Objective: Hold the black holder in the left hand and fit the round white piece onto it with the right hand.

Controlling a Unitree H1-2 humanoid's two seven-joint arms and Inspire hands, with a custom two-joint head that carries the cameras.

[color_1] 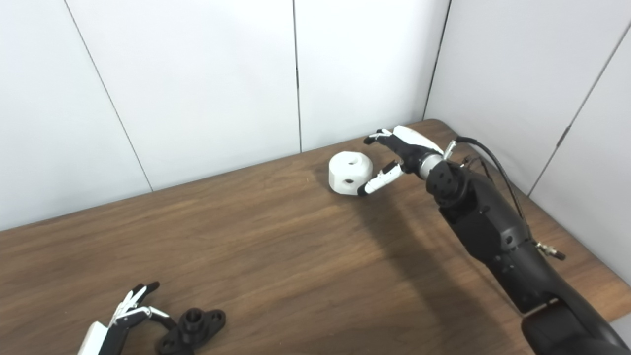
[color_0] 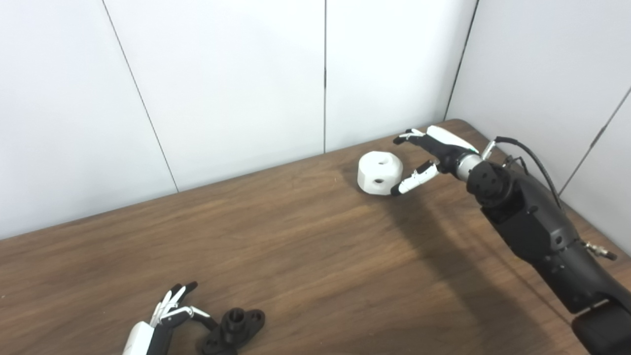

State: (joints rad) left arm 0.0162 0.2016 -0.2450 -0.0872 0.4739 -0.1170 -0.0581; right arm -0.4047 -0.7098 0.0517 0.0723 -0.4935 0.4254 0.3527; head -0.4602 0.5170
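Round white piece (color_0: 379, 173) on table (color_0: 296, 246), far right; right hand (color_0: 429, 155) spread beside it, thumb tip near its side, not gripping. Black holder (color_0: 235, 330) at near edge; left hand (color_0: 165, 318) spread, thumb touching it.

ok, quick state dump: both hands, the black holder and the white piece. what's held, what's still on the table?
left hand: open, fingers apart, next to the black holder, holding nothing.
right hand: open, fingers spread around the round white piece, not closed on it.
black holder: lying on the table near the front edge, not lifted.
round white piece: resting on the table near the back, holes visible on top and side, not fitted.
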